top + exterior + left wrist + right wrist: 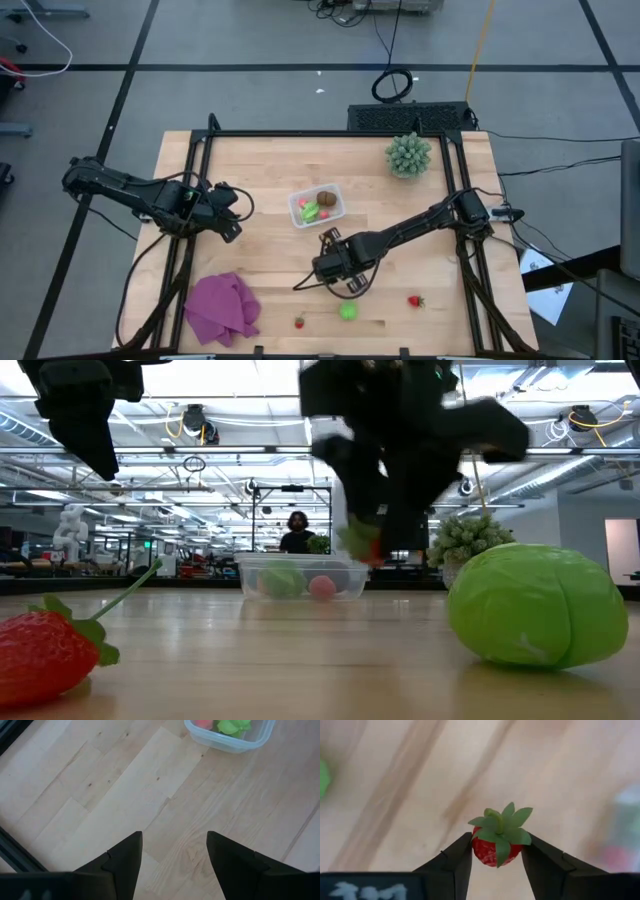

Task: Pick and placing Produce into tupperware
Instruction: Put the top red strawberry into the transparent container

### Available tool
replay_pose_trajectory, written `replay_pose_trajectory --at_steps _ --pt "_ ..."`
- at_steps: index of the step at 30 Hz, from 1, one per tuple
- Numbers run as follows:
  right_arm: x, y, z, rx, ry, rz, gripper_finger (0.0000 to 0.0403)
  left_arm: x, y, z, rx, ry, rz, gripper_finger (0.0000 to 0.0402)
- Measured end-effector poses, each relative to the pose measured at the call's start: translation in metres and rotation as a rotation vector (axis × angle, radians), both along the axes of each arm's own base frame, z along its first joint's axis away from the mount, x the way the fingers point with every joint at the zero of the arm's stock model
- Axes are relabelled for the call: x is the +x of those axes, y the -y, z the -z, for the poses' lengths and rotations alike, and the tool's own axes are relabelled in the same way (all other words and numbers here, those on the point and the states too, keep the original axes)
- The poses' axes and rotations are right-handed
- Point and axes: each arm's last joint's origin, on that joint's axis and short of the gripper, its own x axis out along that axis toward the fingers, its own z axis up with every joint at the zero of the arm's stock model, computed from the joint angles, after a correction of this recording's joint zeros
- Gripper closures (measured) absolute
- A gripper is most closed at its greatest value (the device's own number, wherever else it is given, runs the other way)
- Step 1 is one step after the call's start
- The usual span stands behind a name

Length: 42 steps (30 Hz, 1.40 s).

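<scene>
The clear tupperware [317, 207] sits mid-table and holds the brown oval [327, 198], a green piece and pink pieces. My right gripper [330, 243] hovers just on its near side, shut on a small red strawberry [495, 851]. On the wood near the table's near edge lie a bright green piece [347, 311] and two more strawberries [415, 300] [298, 322]. My left gripper [235, 215] hangs open to the left of the tupperware [230, 732], over bare wood. My right gripper pinches the strawberry's red body [487, 854] between its two fingers, one on each side. The green leaf cap [502, 825] sticks out beyond the fingertips. The fruit is lifted clear of the table, seen in the low view under the gripper [365, 545].
A spiky pale-green plant [408, 155] stands at the far right of the table. A purple cloth [220, 305] lies crumpled at the near left. A dark frame [200, 150] runs around the wooden top. A person shows far behind the table in the low view.
</scene>
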Motion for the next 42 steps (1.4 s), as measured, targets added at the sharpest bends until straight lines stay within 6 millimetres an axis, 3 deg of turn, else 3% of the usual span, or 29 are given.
replay_pose_trajectory --at_steps 8,19,28,35,42 --pt "0.023 0.031 -0.033 -0.145 0.124 -0.003 0.0248 0.000 0.000 0.000 0.000 0.000 0.000 0.0174" --pt "0.045 0.115 -0.038 -0.190 0.215 0.111 0.0246 0.000 0.000 0.000 0.003 -0.002 0.008 0.0174" --pt "0.052 0.167 -0.041 0.087 0.311 0.264 0.0245 0.000 0.000 0.000 0.003 -0.002 0.008 0.0174" --pt "0.054 0.183 -0.044 0.303 0.358 0.354 0.0245 0.000 0.000 0.000 0.006 -0.002 0.006 0.0174" --pt "0.051 0.183 -0.033 0.322 0.328 0.401 0.0245 0.000 0.000 0.000 0.014 -0.003 0.011 0.0174"
